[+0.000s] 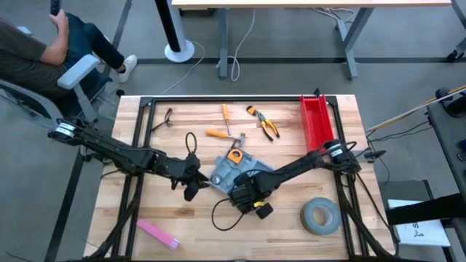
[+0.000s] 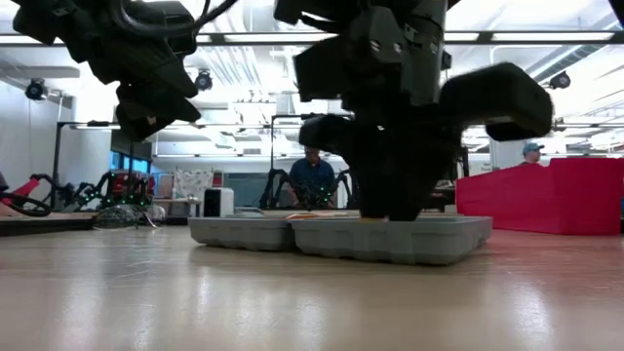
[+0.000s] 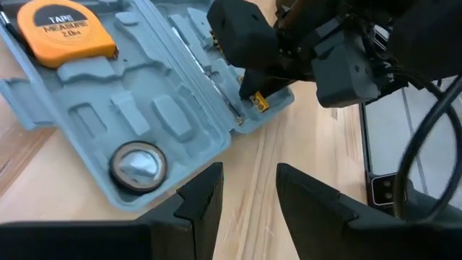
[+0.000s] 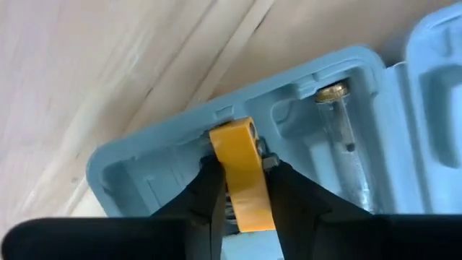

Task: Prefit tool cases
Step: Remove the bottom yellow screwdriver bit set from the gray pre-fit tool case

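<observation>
The blue-grey tool case (image 1: 231,173) lies open on the wooden table, both halves flat with the recesses up (image 3: 144,108). An orange tape measure (image 3: 66,32) and a shiny round roll (image 3: 137,165) sit in its recesses. My right gripper (image 4: 244,189) stands over the case's near end, pointing down, shut on a yellow tool handle (image 4: 238,162). Beside that handle a clear-handled tool with a brass cap (image 4: 339,123) lies in a recess. My left gripper (image 3: 249,195) hovers open over bare table just left of the case (image 1: 191,185), with nothing between its fingers. My right gripper pinches the yellow handle's two sides (image 4: 254,180) between its two fingers, coming from above and pointing down. The handle's far end (image 4: 234,133) sits in a recess at the corner of the case. What lies below the fingers is hidden by the gripper.
Pliers (image 1: 265,124), an orange-handled screwdriver, a small orange-handled hammer and a dark item (image 1: 164,119) lie at the table's far side. A red bin (image 1: 316,120) stands far right, a grey tape roll (image 1: 321,216) near right, a pink strip (image 1: 158,233) near left. A person sits beyond the far left corner.
</observation>
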Controlling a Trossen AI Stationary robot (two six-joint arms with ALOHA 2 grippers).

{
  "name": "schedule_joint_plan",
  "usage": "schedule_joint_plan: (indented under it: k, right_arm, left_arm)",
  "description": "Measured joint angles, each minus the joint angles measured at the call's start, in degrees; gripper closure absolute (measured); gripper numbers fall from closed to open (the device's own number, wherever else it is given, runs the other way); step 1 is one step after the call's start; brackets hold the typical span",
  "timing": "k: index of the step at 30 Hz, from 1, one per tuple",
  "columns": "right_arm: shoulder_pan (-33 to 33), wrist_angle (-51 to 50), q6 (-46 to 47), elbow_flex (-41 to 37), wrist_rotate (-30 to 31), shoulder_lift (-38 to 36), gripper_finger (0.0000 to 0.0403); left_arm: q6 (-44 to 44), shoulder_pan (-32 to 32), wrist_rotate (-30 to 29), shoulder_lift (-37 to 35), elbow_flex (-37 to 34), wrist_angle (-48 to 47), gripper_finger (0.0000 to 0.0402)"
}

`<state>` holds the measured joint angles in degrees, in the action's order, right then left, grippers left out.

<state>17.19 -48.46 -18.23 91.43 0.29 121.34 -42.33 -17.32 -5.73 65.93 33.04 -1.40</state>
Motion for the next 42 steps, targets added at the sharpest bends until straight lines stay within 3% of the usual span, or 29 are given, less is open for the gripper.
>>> schedule_joint_plan:
  k: [10, 17, 30, 42]
  right_arm:
    - [-0.85, -6.55, -1.43, 5.72, 2.8, -0.27, 0.0342]
    - [-4.52, -9.36, -2.94, 8.62, 6.85, -1.81, 0.0332]
    - [-18.59, -9.51, -8.28, 8.68, 8.95, -8.34, 0.0333]
    - [-31.82, -7.66, -13.98, 8.68, 8.9, -9.18, 0.0332]
  left_arm:
    - [0.0, 0.02, 0.54, -0.02, -0.02, 0.01, 0.0264]
    - [0.0, -0.26, 0.92, -0.02, -0.04, 0.01, 0.0264]
    - [-0.16, -1.29, 1.94, -0.02, -0.07, 0.02, 0.0264]
    - [0.1, -1.4, 1.94, -0.02, -0.15, -0.06, 0.0264]
